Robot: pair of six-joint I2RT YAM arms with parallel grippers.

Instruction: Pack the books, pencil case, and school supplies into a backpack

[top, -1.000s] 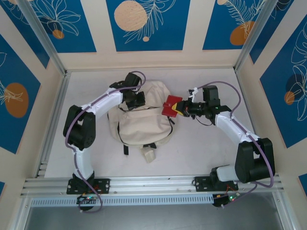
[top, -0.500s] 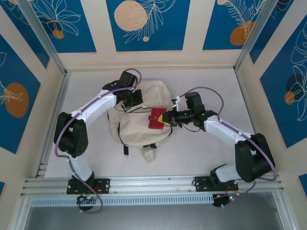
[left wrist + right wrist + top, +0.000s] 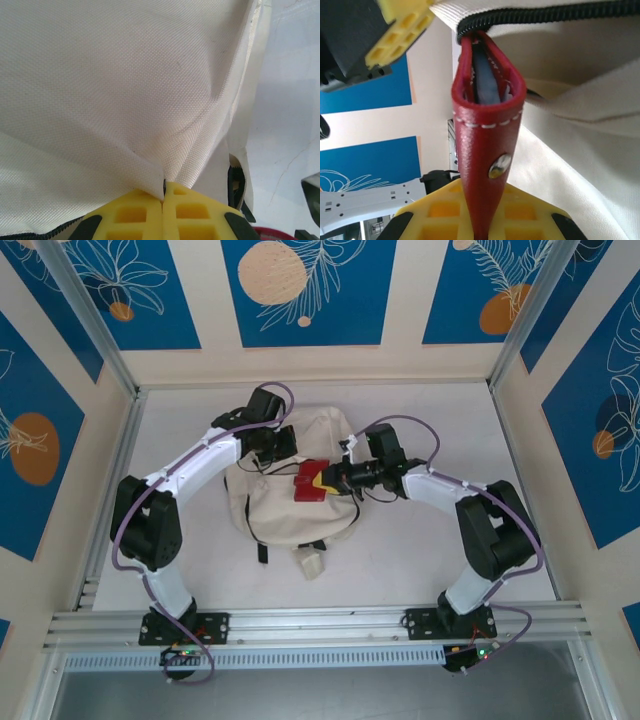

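Note:
The cream-white backpack (image 3: 290, 515) lies in the middle of the table. My left gripper (image 3: 283, 453) sits at its upper part, shut on a pinched fold of the backpack fabric (image 3: 125, 90), with the yellow pads (image 3: 130, 215) pressed together. My right gripper (image 3: 335, 478) is shut on a red pencil case (image 3: 308, 482) and holds it level over the backpack's top. In the right wrist view the pencil case (image 3: 487, 145) stands end-on, its far end at the black zipper edge (image 3: 545, 15) of the backpack's mouth. The left gripper (image 3: 400, 25) is close by.
A dark strap and a cream tab (image 3: 312, 562) stick out at the backpack's near side. Bare white table (image 3: 440, 550) spreads to the right and to the left (image 3: 190, 410). Walls close in the back and sides. A metal rail (image 3: 320, 625) runs along the near edge.
My right gripper has carried the red pencil case leftward from the backpack's right edge to over its top. The left arm shifted slightly early on, still pinching the fabric.

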